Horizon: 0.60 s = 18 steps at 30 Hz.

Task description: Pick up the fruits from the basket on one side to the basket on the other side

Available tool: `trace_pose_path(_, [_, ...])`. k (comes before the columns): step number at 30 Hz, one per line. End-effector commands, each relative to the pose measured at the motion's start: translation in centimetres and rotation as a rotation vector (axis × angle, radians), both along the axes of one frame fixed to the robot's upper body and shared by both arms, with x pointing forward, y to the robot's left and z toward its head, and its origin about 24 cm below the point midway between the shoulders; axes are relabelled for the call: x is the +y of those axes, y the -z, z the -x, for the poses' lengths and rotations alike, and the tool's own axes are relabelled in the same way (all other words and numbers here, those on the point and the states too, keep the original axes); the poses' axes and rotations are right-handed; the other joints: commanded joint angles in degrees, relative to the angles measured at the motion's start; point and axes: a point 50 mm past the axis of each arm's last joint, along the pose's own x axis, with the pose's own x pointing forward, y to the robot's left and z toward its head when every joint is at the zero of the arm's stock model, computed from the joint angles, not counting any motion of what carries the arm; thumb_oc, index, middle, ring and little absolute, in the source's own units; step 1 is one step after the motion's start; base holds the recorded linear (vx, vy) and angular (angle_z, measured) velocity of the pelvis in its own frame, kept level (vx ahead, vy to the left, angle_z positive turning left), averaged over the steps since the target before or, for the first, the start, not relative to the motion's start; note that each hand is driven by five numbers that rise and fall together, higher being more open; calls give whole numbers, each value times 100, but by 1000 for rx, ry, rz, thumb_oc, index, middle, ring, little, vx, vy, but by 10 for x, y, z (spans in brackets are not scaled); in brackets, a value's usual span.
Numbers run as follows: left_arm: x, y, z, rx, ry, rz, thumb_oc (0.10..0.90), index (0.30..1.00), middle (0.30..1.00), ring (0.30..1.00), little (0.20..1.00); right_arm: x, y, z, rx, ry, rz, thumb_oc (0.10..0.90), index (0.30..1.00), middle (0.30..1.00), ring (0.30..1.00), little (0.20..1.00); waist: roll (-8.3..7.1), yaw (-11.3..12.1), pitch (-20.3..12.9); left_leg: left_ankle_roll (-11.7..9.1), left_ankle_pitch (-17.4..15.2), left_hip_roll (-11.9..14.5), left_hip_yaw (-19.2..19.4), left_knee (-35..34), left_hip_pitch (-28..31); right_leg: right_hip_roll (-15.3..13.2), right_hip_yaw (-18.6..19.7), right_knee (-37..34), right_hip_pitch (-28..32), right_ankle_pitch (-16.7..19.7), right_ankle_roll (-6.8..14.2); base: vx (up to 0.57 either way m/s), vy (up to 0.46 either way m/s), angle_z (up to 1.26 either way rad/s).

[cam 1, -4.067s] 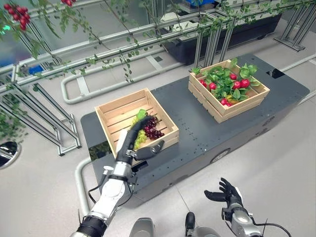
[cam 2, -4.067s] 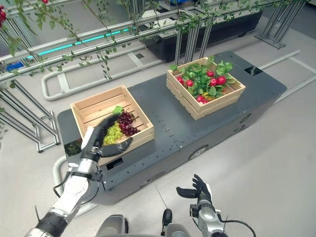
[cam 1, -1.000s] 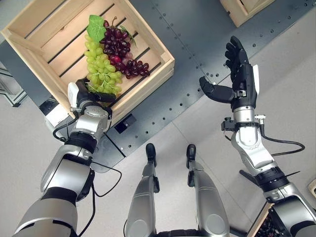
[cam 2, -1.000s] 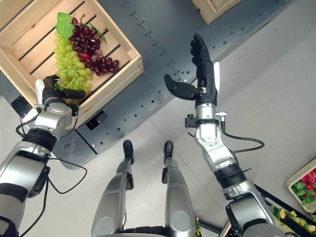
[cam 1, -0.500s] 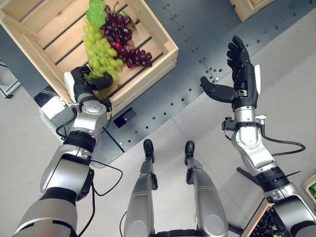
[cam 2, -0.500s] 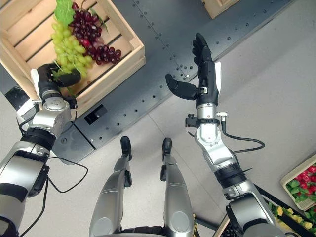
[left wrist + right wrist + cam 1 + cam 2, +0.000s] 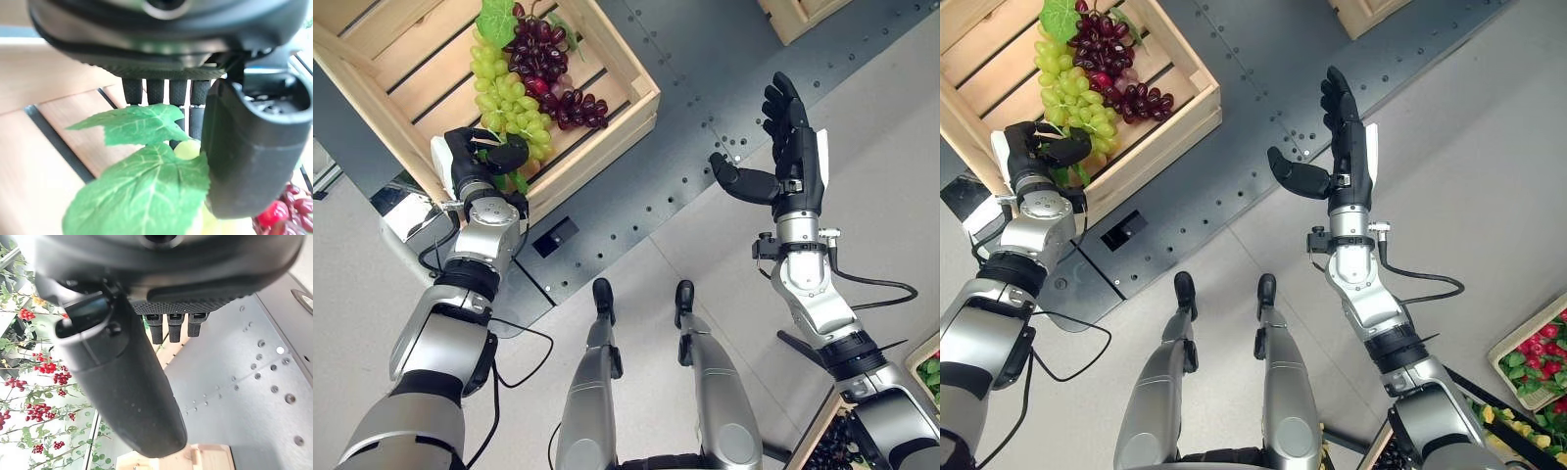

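Observation:
A wooden crate (image 7: 607, 127) on the dark platform (image 7: 705, 59) holds a green grape bunch (image 7: 504, 93) and a purple grape bunch (image 7: 543, 59). My left hand (image 7: 475, 162) is at the crate's near rim, with fingers and thumb curled round the lower end of the green bunch. In the left wrist view the thumb (image 7: 249, 156) presses a green grape (image 7: 188, 149) behind green leaves (image 7: 142, 186). My right hand (image 7: 793, 157) is held up over the platform's near edge, fingers straight, thumb out, holding nothing.
The corner of a second wooden crate (image 7: 803, 15) shows at the far right of the platform. On the floor at lower right stands a crate of red fruit and leaves (image 7: 1538, 352). Grey floor lies between me and the platform.
Since four seconds ago the camera has tipped down and closer, and my right hand has risen. In the last second my left thumb has closed over the green bunch's lower end.

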Motion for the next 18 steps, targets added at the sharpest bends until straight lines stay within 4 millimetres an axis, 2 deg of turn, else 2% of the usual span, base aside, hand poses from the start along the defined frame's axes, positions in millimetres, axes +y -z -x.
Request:
trace_pose_path(1, [-2,-40,-4,-155,12,-28,400,300,300,300,300,-1,-50,16,-285,-2,-41,800,900,900,900,900,-10,-74,-66,-100,-725,-37,149,362,363,57,-83,-14,379,-185,-195,0,0,0])
trace_pose_path(5, [-1,-38,-2,-207,33,33,400,300,300,300,300,-2,-49,17,-280,-10,-39,800,900,900,900,900,47,-75,-66,-95,-784,-47,143,404,569,18,-76,-25,590,-213,-195,0,4,-1])
trace_pose_path(10, [-10,-43,1,-355,92,175,400,300,300,300,300,-3,-47,17,-277,-6,-35,800,900,900,900,900,135,-43,-66,-93,-852,-67,128,434,810,-55,-115,-57,861,-255,-204,-1,6,-2])
trace_pose_path(18, [-24,-53,7,-499,153,225,400,300,300,300,300,-3,-47,15,-268,14,-41,800,900,900,900,900,211,44,-66,-51,-897,-123,74,417,936,-103,-157,-74,1000,-276,-228,0,0,0])
